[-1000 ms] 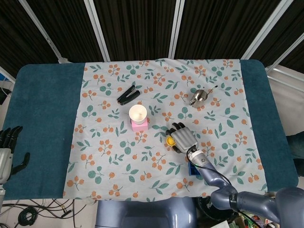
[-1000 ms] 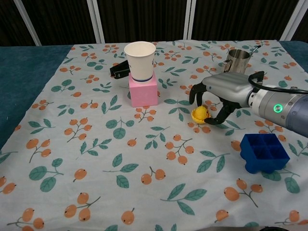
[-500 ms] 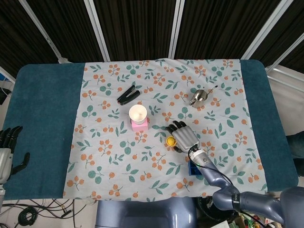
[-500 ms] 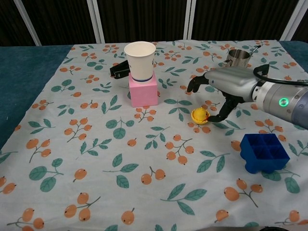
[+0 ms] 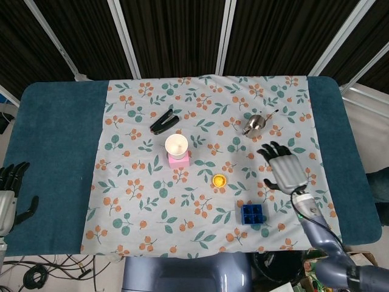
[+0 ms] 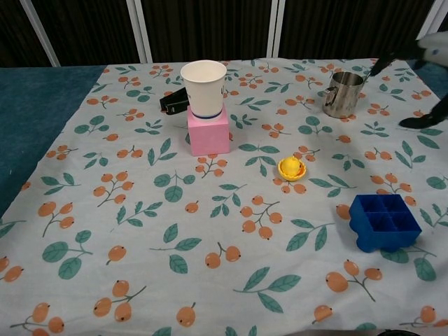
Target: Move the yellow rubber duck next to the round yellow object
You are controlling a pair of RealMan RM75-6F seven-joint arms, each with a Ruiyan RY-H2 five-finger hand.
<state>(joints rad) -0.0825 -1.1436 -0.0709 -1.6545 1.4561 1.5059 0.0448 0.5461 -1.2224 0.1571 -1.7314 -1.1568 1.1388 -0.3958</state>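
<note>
- Right hand (image 5: 281,167) held above the floral cloth (image 5: 140,201), fingers spread apart, holding nothing; in chest view only dark fingertips (image 6: 418,120) show at the right edge.
- Left hand (image 5: 11,193) over the table's left end, low in head view, fingers apart, nothing in it.
- Yellow duck (image 6: 291,168) sits alone on the cloth, well apart from the right hand, roughly mid-table; also seen in head view (image 5: 218,180).
- Blue tray w/ square cells (image 6: 383,221) near the duck, on the side closer to the robot & to the right.
- Metal cup (image 6: 342,94) w/ handle at far right of cloth, beyond the right hand.
- Pink block (image 6: 208,130) left of the duck, white paper cup (image 6: 204,87) upright on top of it.
- Black stapler (image 5: 164,121) just behind the block, lying flat.
- Teal tablecloth (image 5: 51,152) shows either side of the floral cloth.
</note>
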